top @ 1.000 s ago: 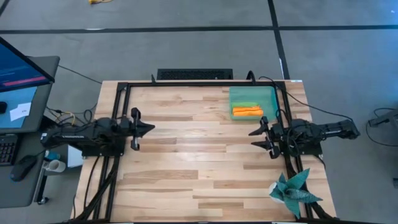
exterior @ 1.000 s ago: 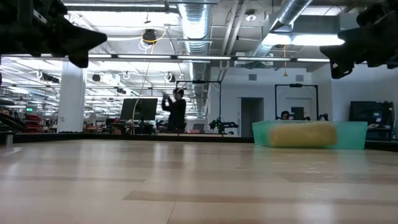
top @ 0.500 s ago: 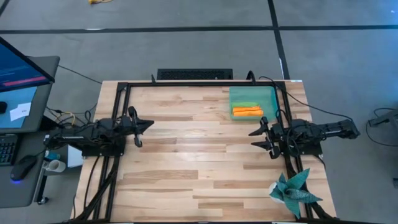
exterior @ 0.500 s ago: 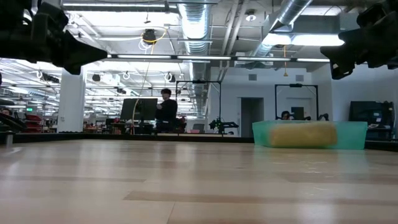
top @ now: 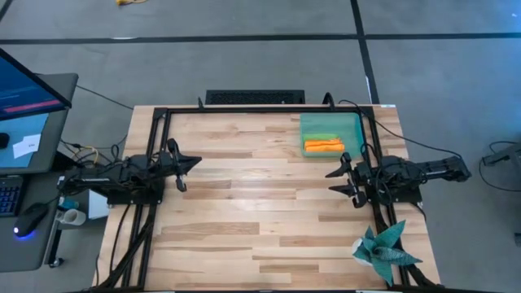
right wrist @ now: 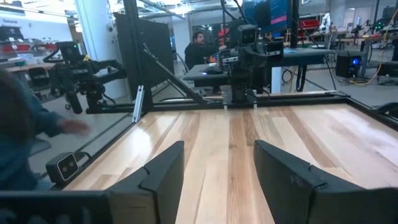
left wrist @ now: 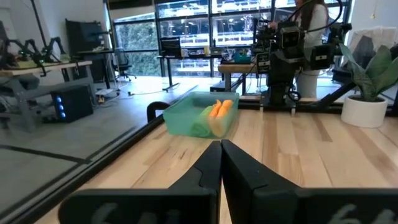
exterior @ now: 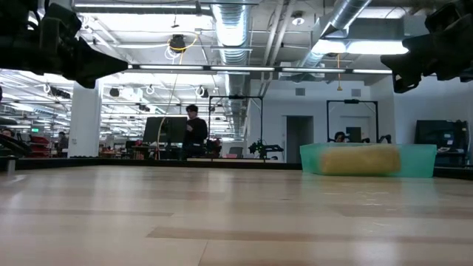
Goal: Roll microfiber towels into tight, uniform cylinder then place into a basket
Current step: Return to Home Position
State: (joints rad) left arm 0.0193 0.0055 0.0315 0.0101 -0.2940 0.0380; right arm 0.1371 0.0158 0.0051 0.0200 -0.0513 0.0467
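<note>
in the low view both arms were cut off by the top edge, the left arm at the left, the right arm at the right. the basket showed its load only as a blurred yellowish mass behind its translucent wall. in the right wrist view a person beside the table was blurred and cut by the edge. from above, the monitor ran off the left edge.

Bright, even overhead light; ceiling lamps glare; near tabletop soft.
</note>
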